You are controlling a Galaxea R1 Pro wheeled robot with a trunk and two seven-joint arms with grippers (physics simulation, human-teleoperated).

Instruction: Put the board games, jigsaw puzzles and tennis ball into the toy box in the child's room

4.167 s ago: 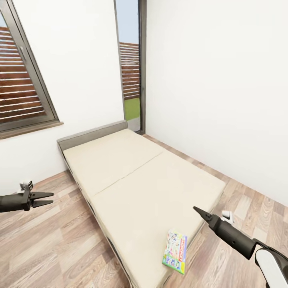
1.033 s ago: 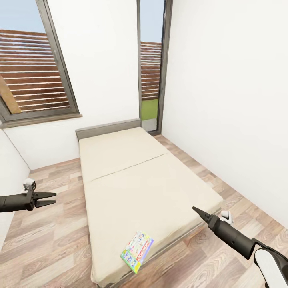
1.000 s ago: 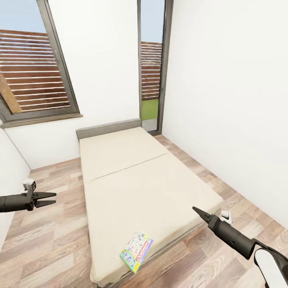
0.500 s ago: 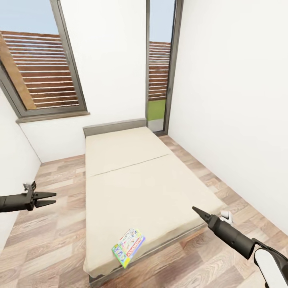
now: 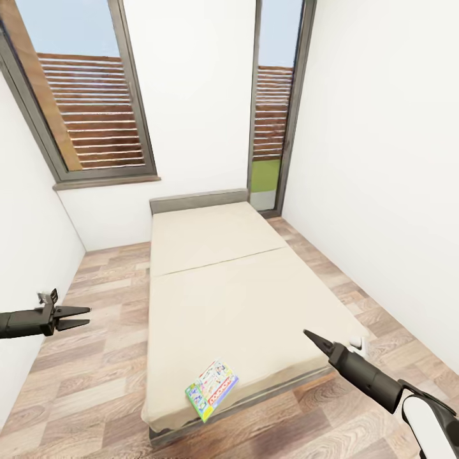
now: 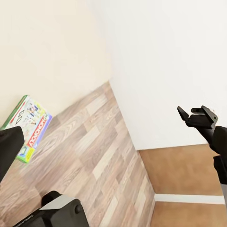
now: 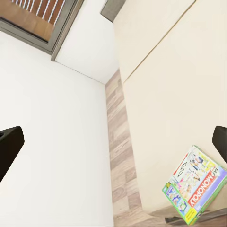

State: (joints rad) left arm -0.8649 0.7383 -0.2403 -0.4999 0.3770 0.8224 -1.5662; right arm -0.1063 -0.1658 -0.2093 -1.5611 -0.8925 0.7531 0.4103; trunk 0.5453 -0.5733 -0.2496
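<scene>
A single board game (image 5: 212, 390), a green-edged white-and-red box, lies flat on the beige bed (image 5: 217, 287) close to its near foot edge. The box also appears in the left wrist view (image 6: 28, 126) and the right wrist view (image 7: 194, 191). My left gripper (image 5: 85, 317) hovers open over the floor to the left of the bed, holding nothing. My right gripper (image 5: 308, 335) hangs over the bed's near right corner, to the right of the box. Its fingers (image 7: 9, 146) stand wide apart in the right wrist view, with nothing between them.
The bed's grey headboard (image 5: 197, 201) stands against the far wall under a window (image 5: 95, 115), with a tall glass door (image 5: 271, 121) beside it. White walls close in on both sides. Strips of wood plank floor (image 5: 95, 357) run along each side of the bed.
The whole picture has swung, so the camera has turned and the bed now lies straighter ahead. The board game stays in its place on the mattress. Both grippers keep their pose.
</scene>
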